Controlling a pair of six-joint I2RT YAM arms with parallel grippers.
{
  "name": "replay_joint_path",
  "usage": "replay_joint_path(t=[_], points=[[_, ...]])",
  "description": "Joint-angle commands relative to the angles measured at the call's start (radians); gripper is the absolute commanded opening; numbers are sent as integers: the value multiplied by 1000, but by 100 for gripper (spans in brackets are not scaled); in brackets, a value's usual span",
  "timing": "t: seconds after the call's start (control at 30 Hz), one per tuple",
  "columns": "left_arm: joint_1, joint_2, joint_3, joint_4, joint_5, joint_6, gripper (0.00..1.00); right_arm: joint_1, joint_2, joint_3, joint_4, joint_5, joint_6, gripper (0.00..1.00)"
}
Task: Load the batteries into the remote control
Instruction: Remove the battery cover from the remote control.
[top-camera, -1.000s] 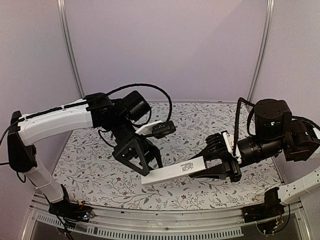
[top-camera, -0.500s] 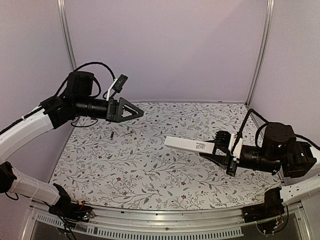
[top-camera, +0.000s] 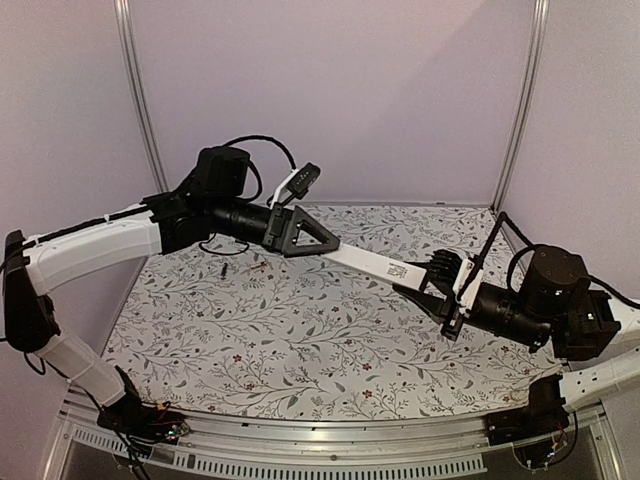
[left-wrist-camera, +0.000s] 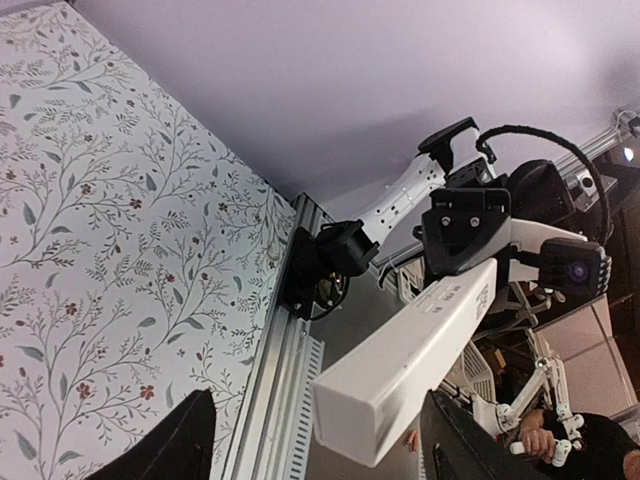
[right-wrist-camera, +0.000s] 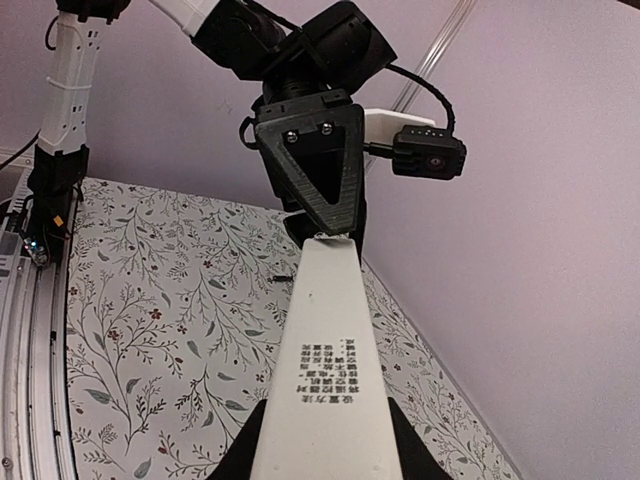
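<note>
My right gripper (top-camera: 428, 282) is shut on the remote control (top-camera: 372, 262), a long white bar with a printed label, and holds it in the air pointing back-left. The right wrist view shows the bar (right-wrist-camera: 330, 360) running from my right gripper (right-wrist-camera: 326, 452) toward the left gripper. My left gripper (top-camera: 322, 243) is open, its black fingers either side of the remote's free end without clamping it. The left wrist view shows that square end (left-wrist-camera: 385, 385) in the wide gap of the gripper (left-wrist-camera: 315, 440). The blackish battery (top-camera: 223, 270) and the brass battery (top-camera: 258, 267) lie on the floral mat at the back left.
The floral mat (top-camera: 300, 340) covers the table. A metal rail (top-camera: 330, 455) runs along the near edge. Purple walls with two upright poles (top-camera: 140, 100) close off the back and sides. The dark battery also shows below the remote in the right wrist view (right-wrist-camera: 283, 279).
My left arm swung from the back left across to the remote's free end. My right gripper turned the remote so that its free end sits higher and farther back.
</note>
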Motion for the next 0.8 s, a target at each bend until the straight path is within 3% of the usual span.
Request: replay_joint_path(t=[0.0,0.23,0.57,0.7,0.77], points=[[-34,39,34,49,49,-12,68,-3,16,5,55,27,-24,0],[-49,76,42,76,89,-26,52,-3,22,6,59,48,-25,0],[-4,75,-13,243,189,-133,17,-3,-23,-16,62,45,-28,0],[2,69,-31,303,211,-178,19,-3,-45,-26,60,41,-27,0],[2,69,-34,302,210,-181,31,-3,-50,-27,59,42,-26,0]])
